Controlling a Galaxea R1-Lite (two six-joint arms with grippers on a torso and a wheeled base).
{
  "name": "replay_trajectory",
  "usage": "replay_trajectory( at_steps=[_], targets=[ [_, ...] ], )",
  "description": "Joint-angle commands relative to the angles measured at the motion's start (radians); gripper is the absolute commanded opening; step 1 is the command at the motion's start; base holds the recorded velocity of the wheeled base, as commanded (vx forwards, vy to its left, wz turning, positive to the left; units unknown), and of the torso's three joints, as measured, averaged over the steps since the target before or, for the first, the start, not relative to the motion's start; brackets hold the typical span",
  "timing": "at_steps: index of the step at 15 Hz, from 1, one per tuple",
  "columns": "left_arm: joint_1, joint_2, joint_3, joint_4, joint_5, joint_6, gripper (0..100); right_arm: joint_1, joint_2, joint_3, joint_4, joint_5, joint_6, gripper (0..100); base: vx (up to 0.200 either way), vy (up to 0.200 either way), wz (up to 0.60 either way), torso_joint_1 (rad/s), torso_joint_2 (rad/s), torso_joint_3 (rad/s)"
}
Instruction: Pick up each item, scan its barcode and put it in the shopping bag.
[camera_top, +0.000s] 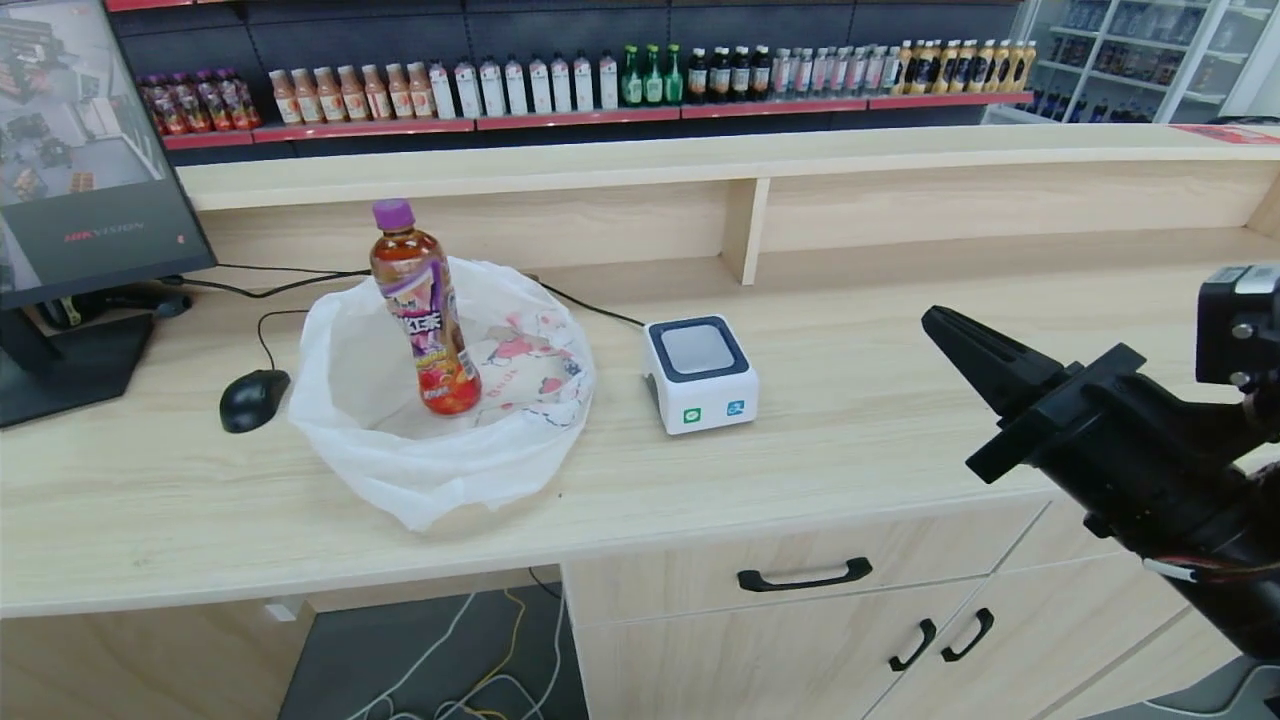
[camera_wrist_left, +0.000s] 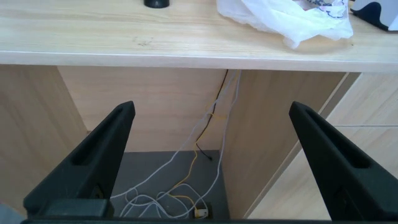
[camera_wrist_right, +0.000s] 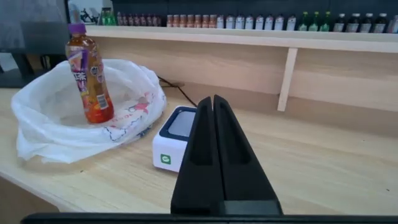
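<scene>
A tea bottle (camera_top: 424, 310) with a purple cap stands upright inside the white shopping bag (camera_top: 440, 440) on the counter; it shows too in the right wrist view as the bottle (camera_wrist_right: 89, 74) in the bag (camera_wrist_right: 43, 124). The white barcode scanner (camera_top: 699, 374) (camera_wrist_right: 175, 138) sits just right of the bag. My right gripper (camera_top: 938, 325) (camera_wrist_right: 213, 109) hangs shut and empty above the counter's right part, well right of the scanner. My left gripper (camera_wrist_left: 211, 121) is open and empty, in front of the counter's front edge, facing the cables under the desk.
A black mouse (camera_top: 252, 398) and a monitor (camera_top: 80, 150) stand left of the bag, with cables running behind. A raised wooden shelf (camera_top: 745, 235) backs the counter. Drawers with black handles (camera_top: 804, 578) sit below the front edge. Store shelves with bottles (camera_top: 600, 80) lie beyond.
</scene>
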Motion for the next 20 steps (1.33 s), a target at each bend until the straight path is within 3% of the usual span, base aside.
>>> replay_trajectory(
  at_steps=[1, 8, 10, 13, 14, 16, 18, 20],
  targets=[
    [0.0, 0.0, 0.0, 0.0, 0.001, -0.002, 100, 0.001, -0.025, 0.021, 0.001, 0.001, -0.001, 0, 0.0, 0.0, 0.0, 0.0, 0.0, 0.0],
    [0.0, 0.0, 0.0, 0.0, 0.001, -0.002, 100, -0.004, -0.139, 0.129, 0.001, 0.001, -0.003, 0, 0.0, 0.0, 0.0, 0.0, 0.0, 0.0],
    [0.0, 0.0, 0.0, 0.0, 0.001, -0.002, 100, -0.018, -0.318, 0.328, 0.001, 0.001, -0.003, 0, 0.0, 0.0, 0.0, 0.0, 0.0, 0.0],
    [0.0, 0.0, 0.0, 0.0, 0.001, 0.0, 100, -0.024, -0.513, 0.354, 0.036, -0.076, 0.025, 0, 0.0, 0.0, 0.0, 0.0, 0.0, 0.0],
    [0.0, 0.0, 0.0, 0.0, 0.001, 0.0, 100, -0.024, -0.619, 0.354, 0.167, -0.121, 0.053, 0, 0.0, 0.0, 0.0, 0.0, 0.0, 0.0],
    [0.0, 0.0, 0.0, 0.0, 0.001, 0.0, 100, -0.021, -1.002, 0.353, 0.684, -0.122, 0.094, 0, 0.0, 0.0, 0.0, 0.0, 0.0, 0.0],
    [0.0, 0.0, 0.0, 0.0, 0.001, 0.0, 100, -0.012, -1.395, 0.306, 1.245, -0.027, 0.053, 0, 0.0, 0.0, 0.0, 0.0, 0.0, 0.0],
    [0.0, 0.0, 0.0, 0.0, 0.001, 0.0, 100, -0.012, -1.568, 0.234, 1.664, 0.014, -0.01, 0, 0.0, 0.0, 0.0, 0.0, 0.0, 0.0]
  ],
)
